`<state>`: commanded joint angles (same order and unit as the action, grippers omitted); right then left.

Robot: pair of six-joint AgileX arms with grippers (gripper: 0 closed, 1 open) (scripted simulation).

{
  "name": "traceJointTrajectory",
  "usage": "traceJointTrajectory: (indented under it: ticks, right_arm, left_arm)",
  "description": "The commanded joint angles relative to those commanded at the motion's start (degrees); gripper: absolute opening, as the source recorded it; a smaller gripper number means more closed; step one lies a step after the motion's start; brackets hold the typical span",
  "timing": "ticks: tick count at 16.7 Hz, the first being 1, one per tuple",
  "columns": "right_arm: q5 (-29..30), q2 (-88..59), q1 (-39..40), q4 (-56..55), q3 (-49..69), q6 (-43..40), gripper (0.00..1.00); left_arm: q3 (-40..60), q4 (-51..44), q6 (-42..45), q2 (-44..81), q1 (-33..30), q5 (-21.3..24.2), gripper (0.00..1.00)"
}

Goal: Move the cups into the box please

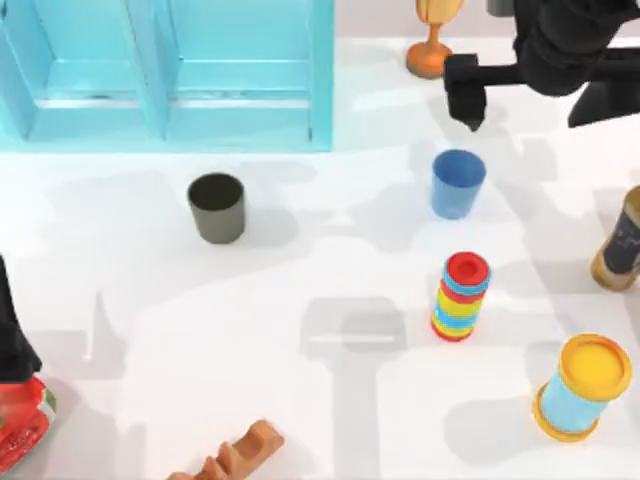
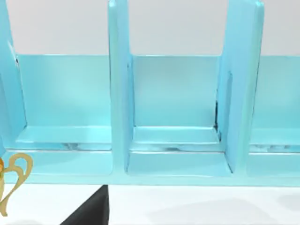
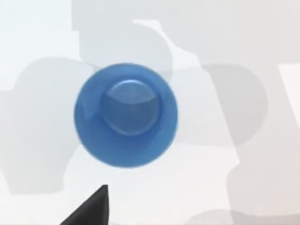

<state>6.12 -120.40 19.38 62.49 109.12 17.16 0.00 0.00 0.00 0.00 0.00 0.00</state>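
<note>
The blue cup stands upright right of the table's middle, and the right wrist view looks straight down into the same blue cup. My right gripper hangs just behind it, apart from it, nearer the back edge. The dark grey-olive cup stands upright left of the middle, a short way in front of the box. This large cyan box with upright dividers fills the back left. My left arm stays parked at the left edge.
An orange-gold trophy stands at the back, beside the right gripper. A stack of coloured rings and a light-blue cylinder with yellow top stand front right. A brown can is at the right edge, a ridged brown block at the front.
</note>
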Motion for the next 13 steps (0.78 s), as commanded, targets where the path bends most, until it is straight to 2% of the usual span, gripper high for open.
traceJointTrajectory:
  ticks: [7,13]
  right_arm:
    - [-0.4,-13.9,5.7,12.7,20.9,8.2,1.0]
    - [-0.6,-16.5,6.8,14.6,25.0,9.9,1.0]
  left_arm:
    - [0.0,0.0,0.0,0.0,0.0,0.0,1.0]
    - [0.0,0.0,0.0,0.0,0.0,0.0,1.0]
